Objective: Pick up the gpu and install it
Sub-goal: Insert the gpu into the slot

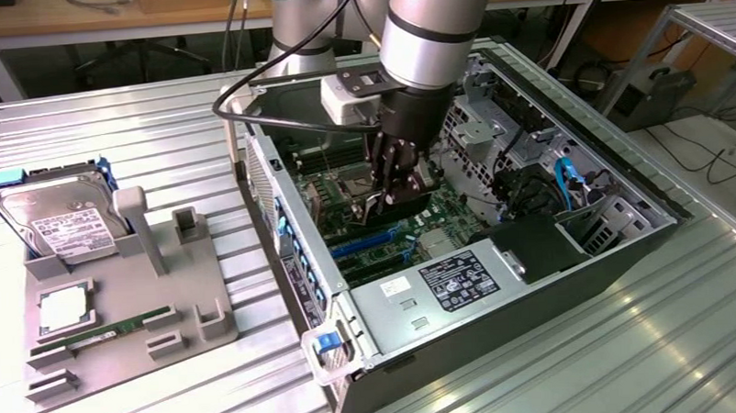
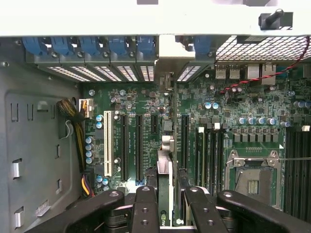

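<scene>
1. You have the black multi-link gripper down inside the open grey computer case, its fingers clamped on the slim gpu, held edge-on with its green circuit board and silver bracket visible.
2. In the wrist view, the card sits just above the green motherboard, between the long black expansion slots.
3. Keep the card upright and parallel to the slot; any tilt risks jamming the edge connector.
4. Line the silver bracket up with the open gap in the perforated rear slot covers.
5. Press evenly and gently.
</scene>
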`<state>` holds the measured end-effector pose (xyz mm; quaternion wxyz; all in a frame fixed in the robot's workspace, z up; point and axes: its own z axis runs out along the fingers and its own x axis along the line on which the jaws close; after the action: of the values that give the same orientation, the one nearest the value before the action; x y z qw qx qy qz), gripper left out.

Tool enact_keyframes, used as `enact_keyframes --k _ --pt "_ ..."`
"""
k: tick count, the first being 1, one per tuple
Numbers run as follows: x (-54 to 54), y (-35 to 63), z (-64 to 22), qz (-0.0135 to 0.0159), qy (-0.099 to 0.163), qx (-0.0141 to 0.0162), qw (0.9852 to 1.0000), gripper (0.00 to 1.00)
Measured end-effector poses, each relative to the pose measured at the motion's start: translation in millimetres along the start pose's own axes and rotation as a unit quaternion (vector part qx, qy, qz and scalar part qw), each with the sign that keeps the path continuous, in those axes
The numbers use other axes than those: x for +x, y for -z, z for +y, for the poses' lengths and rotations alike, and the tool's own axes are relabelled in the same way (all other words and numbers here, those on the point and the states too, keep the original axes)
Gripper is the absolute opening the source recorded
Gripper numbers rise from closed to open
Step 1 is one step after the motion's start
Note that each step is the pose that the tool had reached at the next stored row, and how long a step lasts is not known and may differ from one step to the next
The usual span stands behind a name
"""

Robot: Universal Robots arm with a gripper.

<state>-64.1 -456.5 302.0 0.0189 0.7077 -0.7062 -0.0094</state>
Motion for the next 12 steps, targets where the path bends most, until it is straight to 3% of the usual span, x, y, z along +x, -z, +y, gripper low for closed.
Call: enact_keyframes --k 12 --pt "1.9 -5.2 2.3 0.0001 0.000 0.0002 1.0000 0.26"
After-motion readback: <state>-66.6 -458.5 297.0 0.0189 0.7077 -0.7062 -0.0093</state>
